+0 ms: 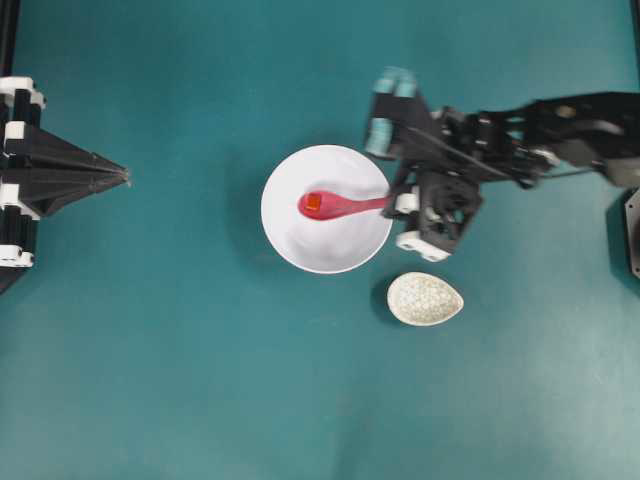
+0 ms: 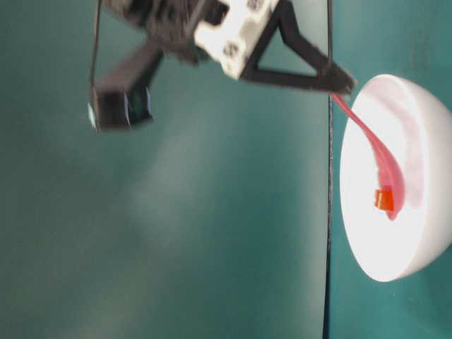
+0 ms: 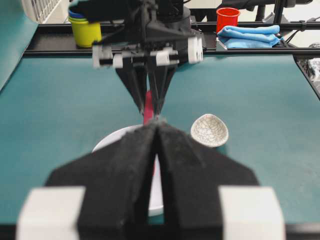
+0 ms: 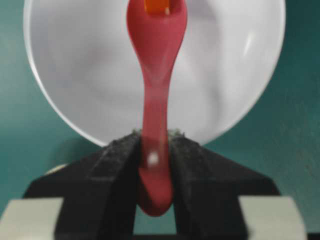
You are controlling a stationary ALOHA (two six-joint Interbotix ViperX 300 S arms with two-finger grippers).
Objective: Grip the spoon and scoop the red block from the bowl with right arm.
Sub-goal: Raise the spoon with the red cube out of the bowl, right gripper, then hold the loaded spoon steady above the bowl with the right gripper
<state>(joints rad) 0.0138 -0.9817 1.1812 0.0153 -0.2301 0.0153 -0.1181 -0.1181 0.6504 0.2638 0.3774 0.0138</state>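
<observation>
Gripping the spoon (image 4: 156, 85) by the end of its straight handle, right pincer (image 1: 392, 203) clamped on both sides just outside the rim of the bowl (image 1: 283, 232). Glossy magenta-pink, with a narrow handle widening into an oval scoop that reaches to about the bowl's middle. Sitting in the scoop, the red block (image 1: 313, 204): a tiny red-orange cube, far smaller than the scoop itself. Seen from table level, handle slanting down from the pincer tips into the bowl, scoop low inside and the cube on it. Large, round, plain white bowl, resting on the teal worktop (image 1: 200, 380). Just beside it, near the right arm, a small speckled beige teardrop dish (image 1: 425, 298), apart from the bowl's rim. Well apart at the far side, left pincer (image 1: 124, 178) with fingers pressed together on nothing, pointing toward the bowl.
</observation>
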